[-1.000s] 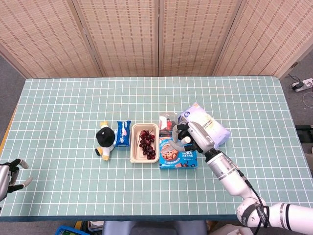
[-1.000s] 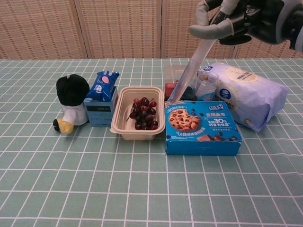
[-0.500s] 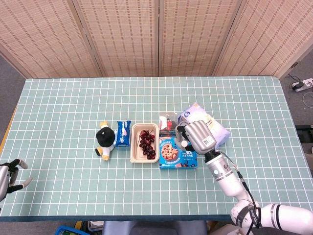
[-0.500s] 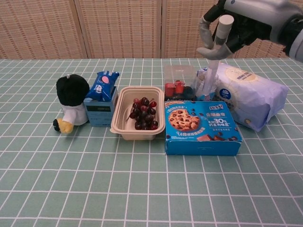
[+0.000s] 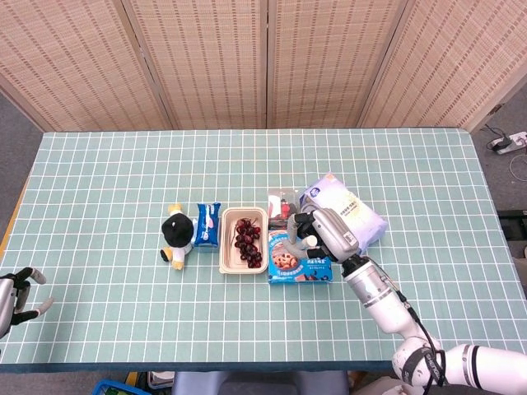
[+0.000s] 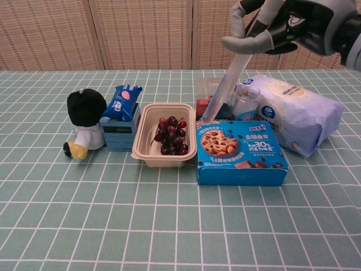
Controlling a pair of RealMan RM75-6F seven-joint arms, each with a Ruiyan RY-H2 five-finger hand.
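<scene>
Translucent plastic tube (image 6: 230,83) is gripped in the closed fingers (image 6: 243,43) of the right hand (image 6: 293,25), slanting over the blue cookie box (image 6: 240,151); it is best kept clamped firmly and lifted clear of the neighbouring packs.

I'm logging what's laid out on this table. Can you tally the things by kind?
Plush toy: 1
Blue snack packets: 1
Tray of grapes: 1
Cookie box: 1
Clear box: 1
White bag: 1
Tube held by right hand: 1
Clear jar: 1
Blue box under the snack packet: 1
Total: 9
</scene>
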